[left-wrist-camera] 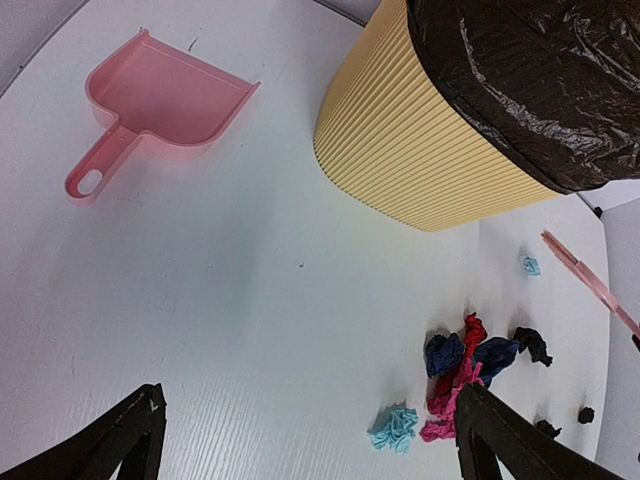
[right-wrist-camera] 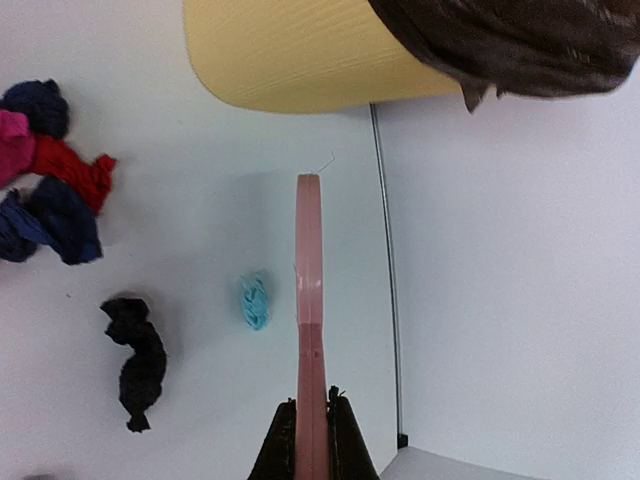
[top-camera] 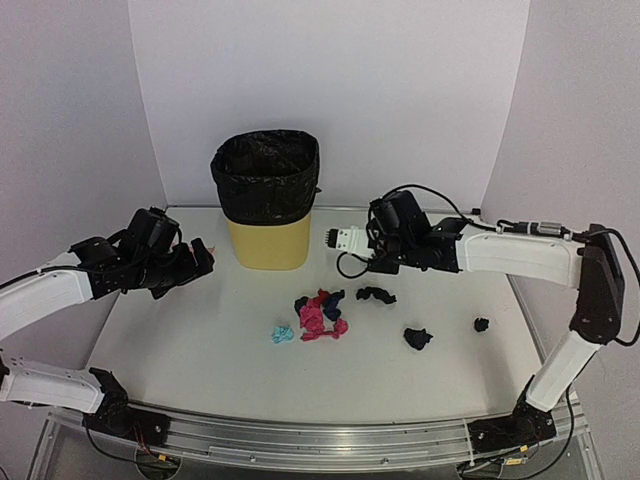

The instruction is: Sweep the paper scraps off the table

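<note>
Several paper scraps lie mid-table: a pink, red and navy heap (top-camera: pixel 320 312), a light blue wad (top-camera: pixel 283 333) beside it, and black wads (top-camera: pixel 375 294) (top-camera: pixel 417 338) (top-camera: pixel 481 324) to the right. My right gripper (right-wrist-camera: pixel 311 430) is shut on the handle of the pink brush (right-wrist-camera: pixel 310 290), held edge-on above the table near the bin, right of a small light blue scrap (right-wrist-camera: pixel 255 301). In the top view the brush head (top-camera: pixel 340 238) points left from that gripper (top-camera: pixel 368 246). My left gripper (left-wrist-camera: pixel 310 450) hangs open above bare table, holding nothing. The pink dustpan (left-wrist-camera: pixel 165 95) lies flat beyond it.
A yellow bin (top-camera: pixel 266 235) with a black liner (top-camera: pixel 265 170) stands at the back centre of the white table (top-camera: pixel 200 370). White walls close in the back and sides. A metal rail (top-camera: pixel 300 440) runs along the front edge.
</note>
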You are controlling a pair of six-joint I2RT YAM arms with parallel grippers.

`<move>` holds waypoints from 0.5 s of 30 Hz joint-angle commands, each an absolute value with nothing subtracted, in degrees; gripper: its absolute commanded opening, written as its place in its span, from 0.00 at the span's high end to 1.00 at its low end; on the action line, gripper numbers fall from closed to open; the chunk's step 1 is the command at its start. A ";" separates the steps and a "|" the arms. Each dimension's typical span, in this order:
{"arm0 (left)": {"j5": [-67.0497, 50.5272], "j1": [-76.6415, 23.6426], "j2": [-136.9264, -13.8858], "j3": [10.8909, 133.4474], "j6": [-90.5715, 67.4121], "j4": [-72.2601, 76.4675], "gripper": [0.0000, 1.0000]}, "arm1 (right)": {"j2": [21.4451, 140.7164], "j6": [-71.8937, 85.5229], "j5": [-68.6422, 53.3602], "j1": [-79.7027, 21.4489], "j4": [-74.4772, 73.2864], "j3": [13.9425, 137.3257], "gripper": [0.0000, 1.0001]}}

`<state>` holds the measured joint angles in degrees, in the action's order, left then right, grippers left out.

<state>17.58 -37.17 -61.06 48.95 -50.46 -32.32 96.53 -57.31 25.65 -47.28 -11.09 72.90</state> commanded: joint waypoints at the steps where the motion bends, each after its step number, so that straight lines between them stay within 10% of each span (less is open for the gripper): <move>1: 18.01 -37.13 -58.28 49.46 -48.65 -31.35 0.00 | 96.12 -53.66 32.43 -38.86 -9.69 75.38 1.00; 15: 19.44 -37.14 -60.01 50.29 -47.83 -35.03 0.00 | 115.10 -50.24 40.33 -27.93 -14.80 88.61 1.00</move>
<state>18.28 -37.17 -59.28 48.97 -49.17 -34.46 111.77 -54.06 39.19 -27.89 -11.97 84.09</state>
